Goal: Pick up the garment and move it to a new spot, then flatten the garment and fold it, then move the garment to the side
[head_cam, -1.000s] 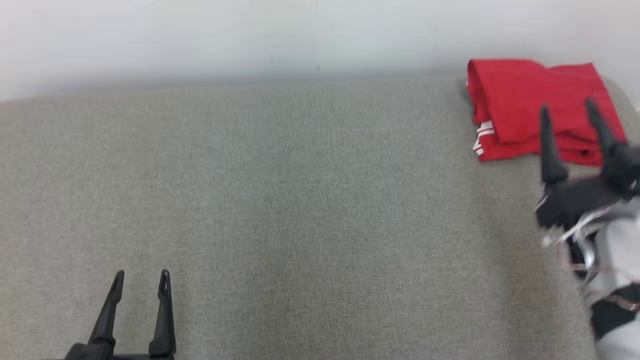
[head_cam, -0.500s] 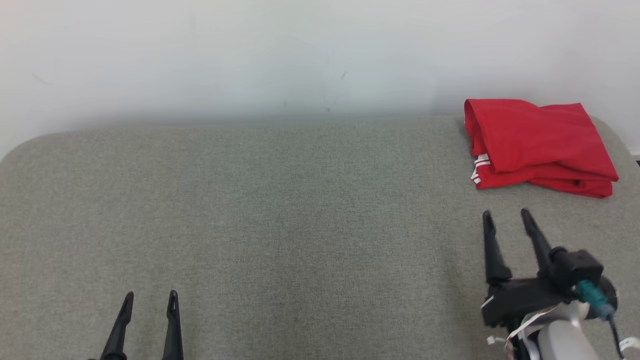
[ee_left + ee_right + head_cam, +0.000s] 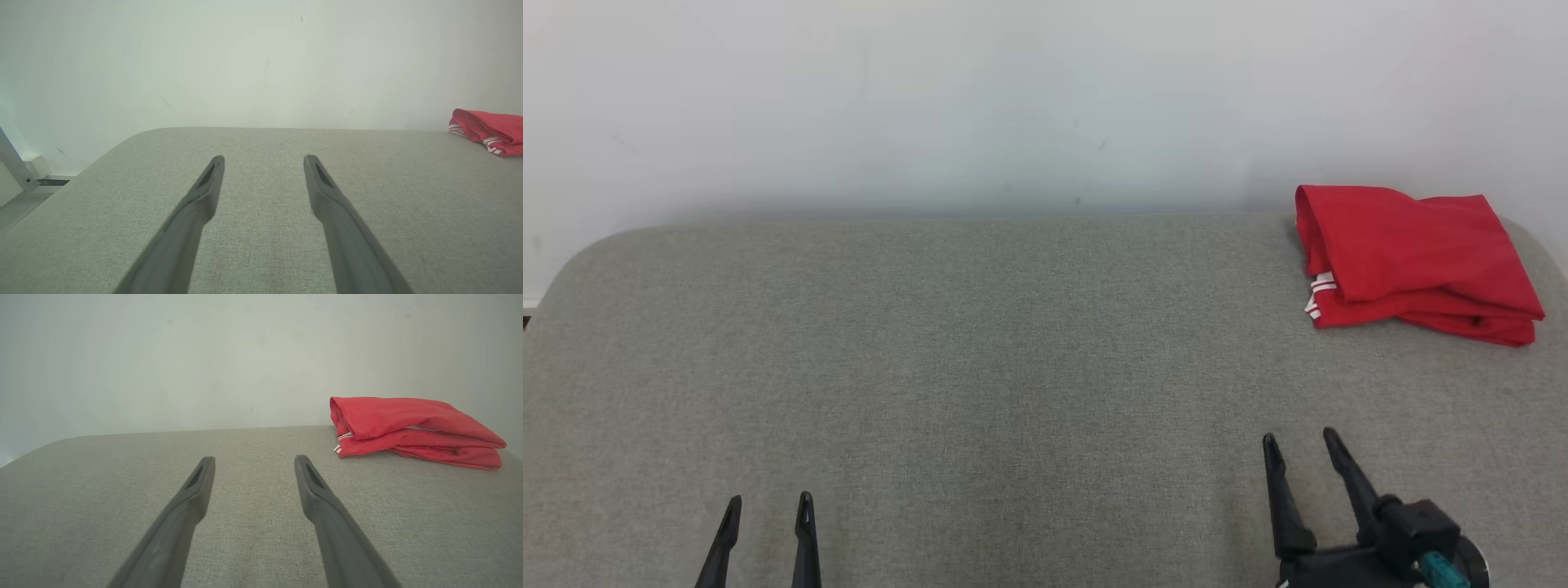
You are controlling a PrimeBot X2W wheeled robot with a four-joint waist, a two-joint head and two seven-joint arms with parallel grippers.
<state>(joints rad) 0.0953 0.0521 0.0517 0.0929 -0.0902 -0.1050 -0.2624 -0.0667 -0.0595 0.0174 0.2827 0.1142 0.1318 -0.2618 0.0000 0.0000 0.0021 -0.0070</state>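
The folded red garment (image 3: 1413,261) lies at two o'clock on the grey desk (image 3: 1013,367), seemingly right by the far corner. The left fingers (image 3: 805,539) and right fingers (image 3: 1284,506) stand apart, empty. A stray nudge there could push it over the edge or spring the loose top fold.

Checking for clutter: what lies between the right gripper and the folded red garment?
Bare grey upholstery, nothing else: the head and right wrist views both show it between the right gripper and the red garment.
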